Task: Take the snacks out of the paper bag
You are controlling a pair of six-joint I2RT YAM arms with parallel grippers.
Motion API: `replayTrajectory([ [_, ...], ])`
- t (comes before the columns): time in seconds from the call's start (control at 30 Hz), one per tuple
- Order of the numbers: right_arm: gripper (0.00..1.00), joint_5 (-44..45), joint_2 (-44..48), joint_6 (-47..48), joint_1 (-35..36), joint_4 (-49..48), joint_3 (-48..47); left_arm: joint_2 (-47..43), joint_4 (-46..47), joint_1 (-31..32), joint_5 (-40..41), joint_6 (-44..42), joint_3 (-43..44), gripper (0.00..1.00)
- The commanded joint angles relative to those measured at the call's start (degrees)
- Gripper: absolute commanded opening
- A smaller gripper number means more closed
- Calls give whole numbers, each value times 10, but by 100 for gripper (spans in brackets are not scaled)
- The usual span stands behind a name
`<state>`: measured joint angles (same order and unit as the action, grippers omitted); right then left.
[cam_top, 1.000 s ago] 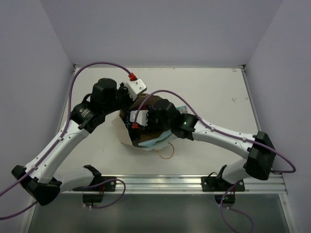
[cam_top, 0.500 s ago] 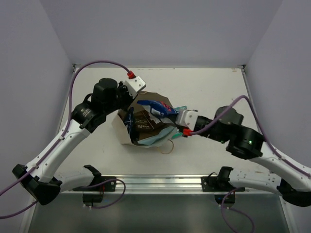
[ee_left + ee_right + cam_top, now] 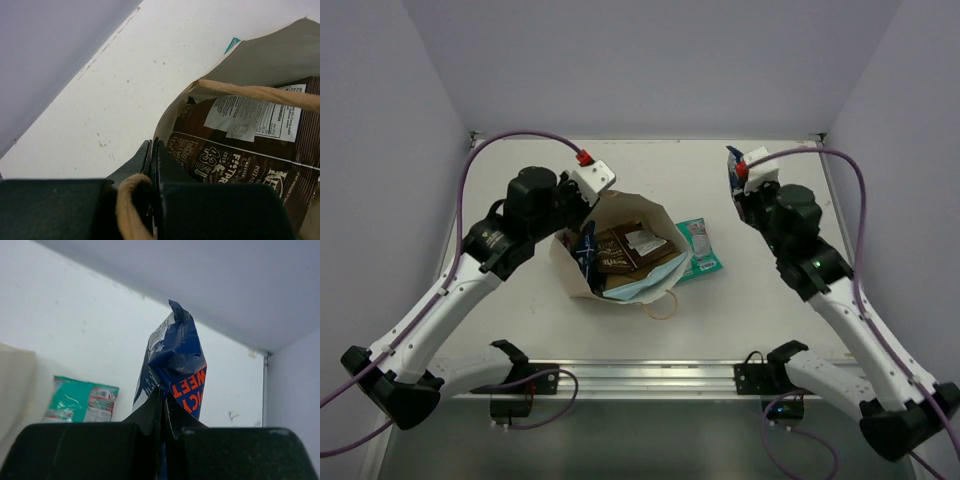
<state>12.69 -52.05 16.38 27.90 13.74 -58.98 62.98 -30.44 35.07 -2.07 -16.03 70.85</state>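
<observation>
The tan paper bag [image 3: 568, 268] sits mid-table with its mouth open upward. My left gripper [image 3: 575, 222] is shut on its left rim [image 3: 172, 107], and a twisted handle [image 3: 260, 92] crosses the opening. Inside lie brown snack packets [image 3: 620, 250] [image 3: 250, 160], a blue one [image 3: 586, 250] and a light blue one [image 3: 638, 288]. A teal packet [image 3: 698, 248] [image 3: 82, 400] lies on the table just right of the bag. My right gripper [image 3: 740, 180] [image 3: 164, 405] is raised at the back right, shut on a dark blue packet [image 3: 733, 163] [image 3: 175, 365] that sticks up from its jaws.
A loose loop of bag handle [image 3: 662, 305] lies on the table in front of the bag. The metal mounting rail [image 3: 650, 375] runs along the near edge. Walls close in the table at back and both sides. Purple cables [image 3: 520, 135] arc over both arms.
My right arm has come out of the bag holding the dark blue packet and swung up to the back right. The left gripper has kept its hold on the bag rim.
</observation>
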Motion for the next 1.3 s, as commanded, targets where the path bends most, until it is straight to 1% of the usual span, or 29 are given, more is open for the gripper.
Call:
replayTrajectory([
  [0.0,0,29,-71,-22,-55,-65,42,-18,32,4,5,6,5,0],
  [0.03,0,50,-109,-18,-72,-76,45,-17,30,4,5,5,7,0],
  [0.1,0,79,-147,-8,-86,-120,60,-18,28,4,-2,2,10,0],
  [0.13,0,112,-190,1,-87,-132,64,-19,29,4,-3,0,10,0],
  [0.17,0,125,-214,1,-87,-152,61,-20,28,4,-4,-2,10,0],
  [0.23,0,130,-278,-18,-87,-144,38,-21,27,4,-3,-5,10,0],
  [0.3,5,98,-309,-49,-85,-106,18,-21,23,4,0,-8,9,0],
  [0.33,8,79,-316,-80,-82,-94,10,-21,20,4,0,-8,7,0],
  [0.37,19,33,-314,-90,-79,-86,10,-22,20,4,0,-10,6,0],
  [0.4,27,10,-307,-100,-69,-85,12,-21,19,4,0,-9,5,0],
  [0.43,38,-5,-295,-124,-65,-82,16,-22,18,4,1,-10,3,0],
  [0.47,52,-37,-264,-136,-62,-68,16,-22,17,4,1,-10,3,0],
  [0.53,59,-68,-222,-181,-54,-49,9,-22,14,4,0,-11,2,0],
  [0.57,66,-81,-172,-191,-49,-36,7,-22,13,4,0,-12,2,0],
  [0.67,74,-122,-102,-240,-24,-2,-21,-22,13,4,0,-13,3,0],
  [0.7,75,-123,-66,-252,-1,5,-31,-22,12,4,0,-13,2,0],
  [0.77,77,-145,-36,-275,30,10,-48,-22,12,4,4,-13,0,0],
  [0.8,77,-151,-16,-287,64,9,-52,-22,11,4,5,-13,-1,0],
  [0.87,77,-159,-3,-315,101,-5,-57,-22,10,4,8,-11,-2,0],
  [0.9,77,-160,0,-324,137,-9,-59,-22,11,4,9,-10,-3,0],
  [0.93,77,-159,0,-342,156,-16,-57,-23,10,4,12,-8,-3,0],
  [0.97,77,-159,-2,-350,172,-38,-55,-23,11,4,14,-5,-2,0],
  [1.0,77,-159,-7,-358,202,-49,-53,-23,11,4,17,-4,-2,0],
  [1.1,75,-165,-44,-382,250,-88,-51,-23,10,4,25,6,-1,0],
  [1.13,74,-160,-73,-386,263,-90,-61,-23,9,4,32,10,-1,0],
  [1.2,74,-135,-102,-387,296,-108,-67,-25,8,4,30,14,0,0],
  [1.27,73,-128,-143,-403,309,-134,-66,-27,8,4,28,18,3,0],
])
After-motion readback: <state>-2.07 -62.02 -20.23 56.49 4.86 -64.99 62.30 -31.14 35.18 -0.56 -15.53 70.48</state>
